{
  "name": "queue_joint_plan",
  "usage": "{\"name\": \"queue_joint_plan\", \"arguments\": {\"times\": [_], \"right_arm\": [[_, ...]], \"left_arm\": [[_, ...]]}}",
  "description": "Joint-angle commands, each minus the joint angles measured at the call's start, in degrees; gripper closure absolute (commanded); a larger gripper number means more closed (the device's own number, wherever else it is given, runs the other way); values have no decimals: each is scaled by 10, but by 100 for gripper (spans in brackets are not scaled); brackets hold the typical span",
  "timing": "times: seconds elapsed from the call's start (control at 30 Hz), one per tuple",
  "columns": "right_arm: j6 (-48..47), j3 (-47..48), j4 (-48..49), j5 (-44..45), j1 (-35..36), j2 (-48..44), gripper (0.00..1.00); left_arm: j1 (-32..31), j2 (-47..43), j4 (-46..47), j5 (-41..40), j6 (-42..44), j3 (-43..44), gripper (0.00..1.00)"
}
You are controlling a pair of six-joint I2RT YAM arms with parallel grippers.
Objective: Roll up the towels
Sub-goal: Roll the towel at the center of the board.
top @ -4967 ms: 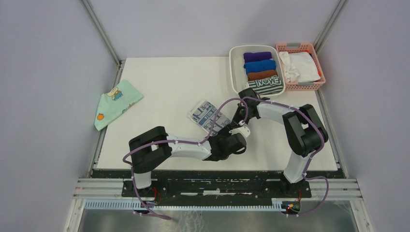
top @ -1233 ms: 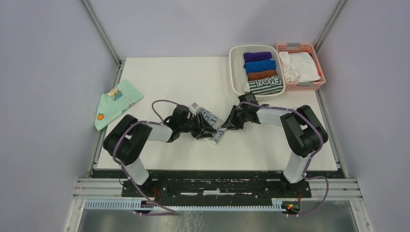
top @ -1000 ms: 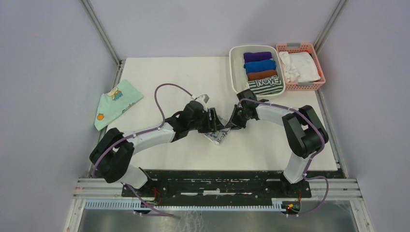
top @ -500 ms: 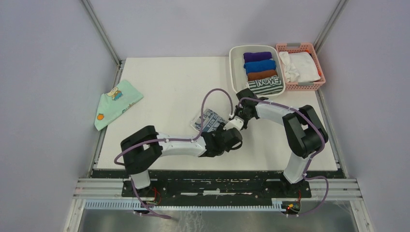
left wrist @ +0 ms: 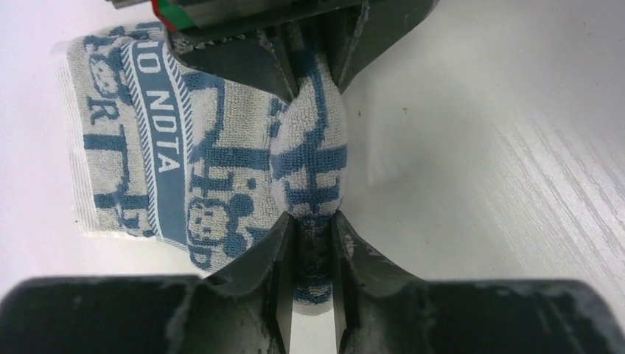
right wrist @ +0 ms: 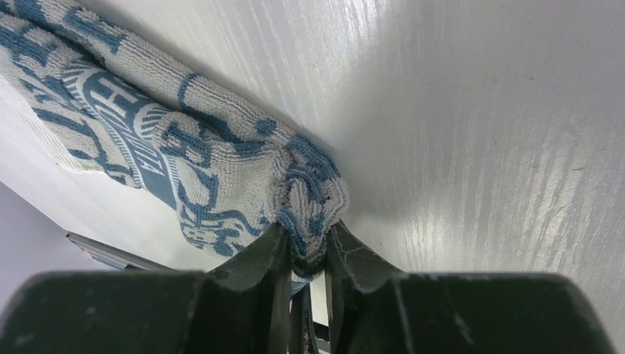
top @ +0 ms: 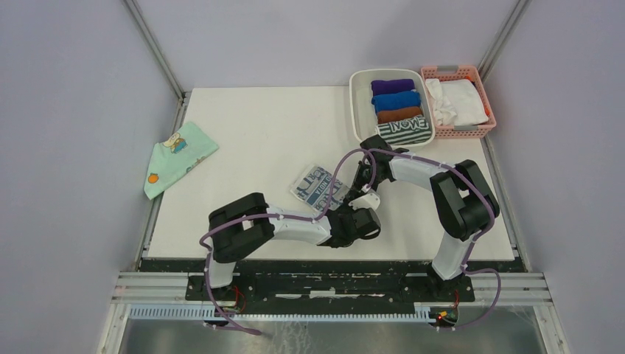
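The blue-grey towel (top: 318, 184) lies near-left of the white bin (top: 355, 110). The left gripper (left wrist: 312, 223) and right gripper (right wrist: 308, 234) each pinch one end of its raised fold, likely to keep the roll even. The striped towel (top: 404, 130) sits rolled inside that bin.

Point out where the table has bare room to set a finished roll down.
Bare: the wide stretch between the mint-green cloth and the white bin, back to the far edge. Crowded: the near middle, where the left claw and right claw both pinch the blue-grey towel.
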Motion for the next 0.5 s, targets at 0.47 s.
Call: {"name": "queue_joint_plan", "arguments": {"times": [0.47], "right_arm": [[23,-105,230,-122,-59,-81,39]], "left_arm": [[248,-133,195,546,-126,-164,90]]}}
